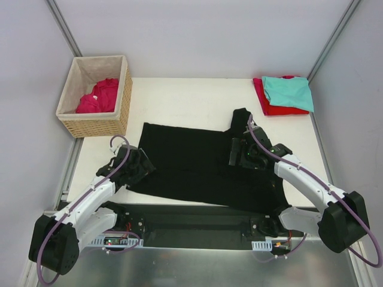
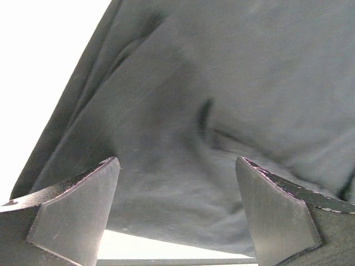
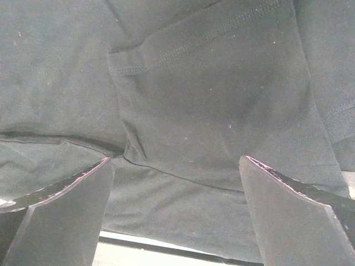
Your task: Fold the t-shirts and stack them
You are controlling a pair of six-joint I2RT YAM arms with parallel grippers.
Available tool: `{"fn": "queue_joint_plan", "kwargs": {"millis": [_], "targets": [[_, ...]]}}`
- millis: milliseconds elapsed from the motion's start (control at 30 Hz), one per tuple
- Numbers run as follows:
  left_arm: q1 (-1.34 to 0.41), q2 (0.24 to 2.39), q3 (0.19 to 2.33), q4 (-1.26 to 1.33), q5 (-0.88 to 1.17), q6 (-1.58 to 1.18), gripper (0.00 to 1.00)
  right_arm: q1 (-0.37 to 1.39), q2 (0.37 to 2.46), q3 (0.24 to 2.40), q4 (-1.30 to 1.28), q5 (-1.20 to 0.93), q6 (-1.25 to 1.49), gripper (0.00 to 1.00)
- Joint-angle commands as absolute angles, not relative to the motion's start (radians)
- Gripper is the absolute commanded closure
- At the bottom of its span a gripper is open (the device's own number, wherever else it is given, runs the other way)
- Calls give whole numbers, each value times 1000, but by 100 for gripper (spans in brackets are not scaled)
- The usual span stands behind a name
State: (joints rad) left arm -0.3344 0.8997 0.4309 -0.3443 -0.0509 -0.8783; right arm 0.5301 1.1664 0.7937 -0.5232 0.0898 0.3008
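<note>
Your black shirt [image 1: 191, 161] lay spread across the worktop [image 1: 179, 101]. Both jaws stood wide open, gripping nothing: left jaws over its left edge, right jaws above a sleeve.

The black t-shirt [image 1: 191, 161] is showing as soft, matt cloth, creasing gently, with a double row of stitching running along a hem and pale lint specking it. The teal t-shirt [image 1: 290, 91] and red t-shirt [image 1: 269, 109] at the far right are looking equally dull. The basket [image 1: 99, 127] is showing rough woven wicker around a beige fabric lining [image 1: 81, 75]. The table [image 1: 179, 101] is looking smooth, white and matt.
</note>
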Motion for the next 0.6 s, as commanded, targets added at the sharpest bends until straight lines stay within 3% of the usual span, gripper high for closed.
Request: {"fn": "queue_joint_plan", "kwargs": {"millis": [0,367,567], "targets": [[-341,867,350,-342,-34,-911,14,535,1147,827,-555,94,288,0],[-345,733,152,-350,32,-1020,18,535,1146,816,-551,90,291,0],[-348,634,175,-448,29,-1034,20,535,1150,815,-552,95,290,1]]}}
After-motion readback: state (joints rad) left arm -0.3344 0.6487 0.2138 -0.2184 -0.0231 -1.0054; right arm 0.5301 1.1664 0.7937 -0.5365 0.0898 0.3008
